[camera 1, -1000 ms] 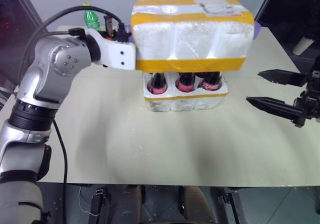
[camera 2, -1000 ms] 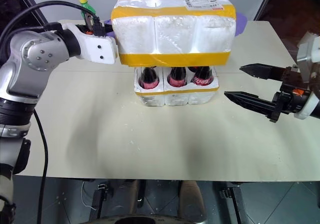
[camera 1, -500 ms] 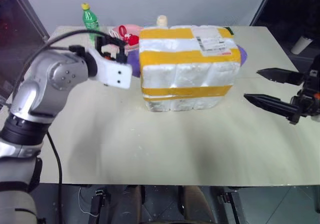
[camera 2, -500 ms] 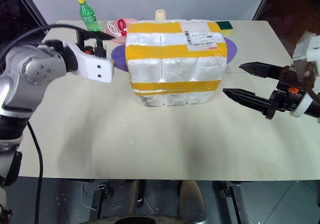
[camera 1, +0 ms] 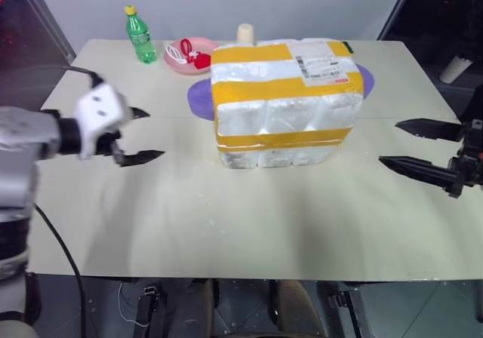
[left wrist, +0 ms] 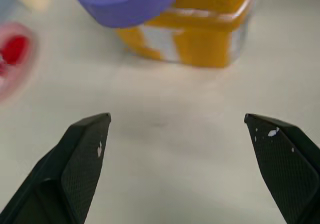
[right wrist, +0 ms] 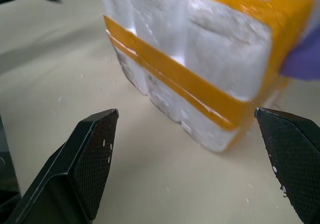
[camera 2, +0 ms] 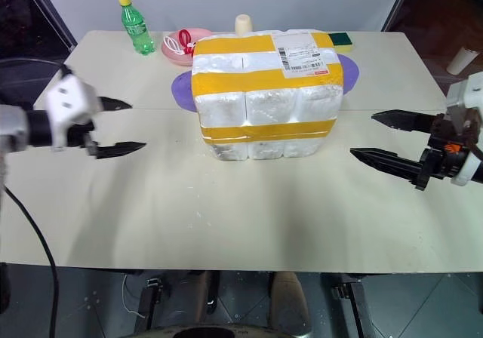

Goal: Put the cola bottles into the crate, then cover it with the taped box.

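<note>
Off to the box's left, the left gripper (camera 2: 113,127) hangs with fingers spread wide and empty, having let go and drawn back from the taped box (camera 2: 264,89). The box now sits lowered over the crate, hiding the cola bottles, so the covering looks done. The right gripper (camera 2: 385,138) stays wide apart too.

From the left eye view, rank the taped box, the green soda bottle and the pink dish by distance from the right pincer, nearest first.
Measured from the right pincer, open at the table's right edge:
1. taped box, mid-table, just left of it.
2. pink dish, behind the box's far left corner.
3. green soda bottle, far left corner, beyond the dish.
</note>
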Controlling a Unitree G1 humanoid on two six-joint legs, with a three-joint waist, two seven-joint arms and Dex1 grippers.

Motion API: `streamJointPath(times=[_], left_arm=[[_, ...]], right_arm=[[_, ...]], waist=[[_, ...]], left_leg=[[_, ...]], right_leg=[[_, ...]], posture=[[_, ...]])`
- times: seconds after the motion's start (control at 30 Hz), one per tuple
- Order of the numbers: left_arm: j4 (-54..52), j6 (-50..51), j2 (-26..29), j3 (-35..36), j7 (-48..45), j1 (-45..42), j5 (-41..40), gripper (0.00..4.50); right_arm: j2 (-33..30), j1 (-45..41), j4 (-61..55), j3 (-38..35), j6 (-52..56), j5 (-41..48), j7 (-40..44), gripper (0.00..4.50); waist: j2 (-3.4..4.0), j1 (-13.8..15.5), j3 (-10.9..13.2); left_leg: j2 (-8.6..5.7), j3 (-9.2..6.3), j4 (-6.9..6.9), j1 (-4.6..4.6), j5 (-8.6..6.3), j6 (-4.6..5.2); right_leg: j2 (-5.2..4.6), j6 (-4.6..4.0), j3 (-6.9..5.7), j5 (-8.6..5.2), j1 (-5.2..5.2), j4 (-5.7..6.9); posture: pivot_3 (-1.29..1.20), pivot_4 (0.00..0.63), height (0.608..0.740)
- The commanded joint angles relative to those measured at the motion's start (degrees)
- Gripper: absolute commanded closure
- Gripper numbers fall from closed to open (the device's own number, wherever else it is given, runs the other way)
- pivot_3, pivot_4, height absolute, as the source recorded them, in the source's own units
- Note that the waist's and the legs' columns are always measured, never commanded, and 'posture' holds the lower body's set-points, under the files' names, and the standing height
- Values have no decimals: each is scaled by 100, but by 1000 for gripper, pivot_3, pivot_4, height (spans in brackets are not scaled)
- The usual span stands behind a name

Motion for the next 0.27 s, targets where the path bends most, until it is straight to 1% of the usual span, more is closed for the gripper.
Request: streamJointPath(times=[0.03, 0.13, 0.2, 0.27], left_arm=[[626, 406, 495, 225, -728, -291, -733, 19], [1307, 741, 582, 63, -801, -858, -1034, 19], [1441, 804, 604, -83, -810, -1068, -1089, 19], [1398, 731, 654, -210, -840, -1058, -1065, 19]], right_arm=[[-153, -122, 218, 74, -366, -292, 223, 0], [-149, -305, 372, 265, -502, -366, 327, 0], [-125, -410, 429, 347, -531, -360, 374, 0], [-100, -493, 472, 410, -523, -351, 372, 0]], waist=[[1, -6, 0], [1, 8, 0], [1, 16, 0], [1, 15, 0]], left_leg=[[0, 2, -2, 3, 0, 0], [0, 2, -2, 11, 0, 0], [0, 1, 0, 10, 0, 0], [0, 1, -1, 8, 0, 0]], right_leg=[[0, -1, 0, 0, 0, 0], [0, -11, 0, -6, 8, -1], [0, -13, 0, -8, 10, -1], [0, 1, 1, -2, 12, -4]], posture=[[0, 150, 739], [0, 150, 739], [0, 150, 739], [0, 150, 739]])
